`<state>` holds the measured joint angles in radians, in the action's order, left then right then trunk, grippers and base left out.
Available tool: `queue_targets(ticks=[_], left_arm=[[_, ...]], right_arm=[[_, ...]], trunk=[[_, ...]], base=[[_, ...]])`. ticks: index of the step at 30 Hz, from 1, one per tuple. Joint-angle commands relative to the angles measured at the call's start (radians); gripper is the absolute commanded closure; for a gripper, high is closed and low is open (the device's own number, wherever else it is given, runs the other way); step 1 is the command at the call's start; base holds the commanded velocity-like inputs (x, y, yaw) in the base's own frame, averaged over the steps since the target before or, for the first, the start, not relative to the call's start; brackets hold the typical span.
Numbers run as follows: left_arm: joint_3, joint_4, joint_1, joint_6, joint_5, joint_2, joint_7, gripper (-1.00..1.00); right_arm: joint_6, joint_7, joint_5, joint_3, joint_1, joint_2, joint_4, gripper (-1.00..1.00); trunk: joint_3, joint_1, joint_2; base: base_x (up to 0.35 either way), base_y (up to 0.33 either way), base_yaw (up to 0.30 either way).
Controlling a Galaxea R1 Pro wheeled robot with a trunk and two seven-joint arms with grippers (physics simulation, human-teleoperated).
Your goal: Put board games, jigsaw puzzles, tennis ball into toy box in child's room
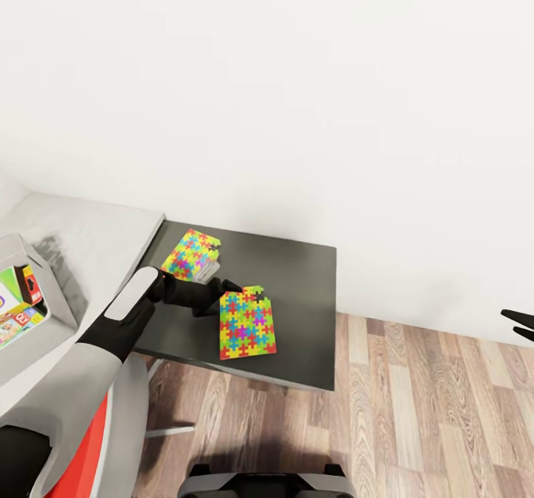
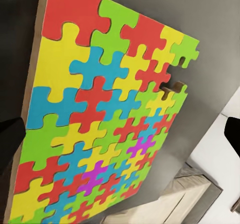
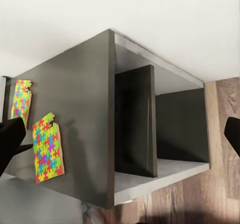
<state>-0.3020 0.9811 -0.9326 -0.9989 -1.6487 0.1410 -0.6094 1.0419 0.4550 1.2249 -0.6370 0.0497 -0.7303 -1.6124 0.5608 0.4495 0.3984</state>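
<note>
Reaching my left hand to the near jigsaw puzzle at frame centre, its fingers hidden, so I cannot tell its grip. Both puzzles, the far one too, lie on the dark counter; the toy box at left holds games. My right hand idles open.

In front of me a plain white wall runs across the room, evenly lit. Against it stands a dark grey rectangular table with a matte top; seen from the side, it has open compartments split by an upright dark panel. Beneath lies a brown wood-plank floor.
</note>
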Motion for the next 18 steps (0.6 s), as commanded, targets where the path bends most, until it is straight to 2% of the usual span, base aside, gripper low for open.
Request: queue_targets(ticks=[1, 18], left_arm=[[-0.002, 0.001, -0.001, 0.002, -0.011, 0.001, -0.010, -1.00], [-0.003, 0.000, -0.001, 0.004, -0.012, -0.001, -0.006, -1.00]], right_arm=[[0.000, 0.008, -0.008, -0.001, 0.001, 0.000, 0.000, -1.00], [-0.016, 0.009, -0.007, 0.000, 0.001, 0.000, 0.000, -1.00]], trunk=[[0.001, 0.000, 0.002], [0.001, 0.000, 0.002]], base=[[-0.039, -0.025, 0.000], [-0.012, -0.008, -0.001]])
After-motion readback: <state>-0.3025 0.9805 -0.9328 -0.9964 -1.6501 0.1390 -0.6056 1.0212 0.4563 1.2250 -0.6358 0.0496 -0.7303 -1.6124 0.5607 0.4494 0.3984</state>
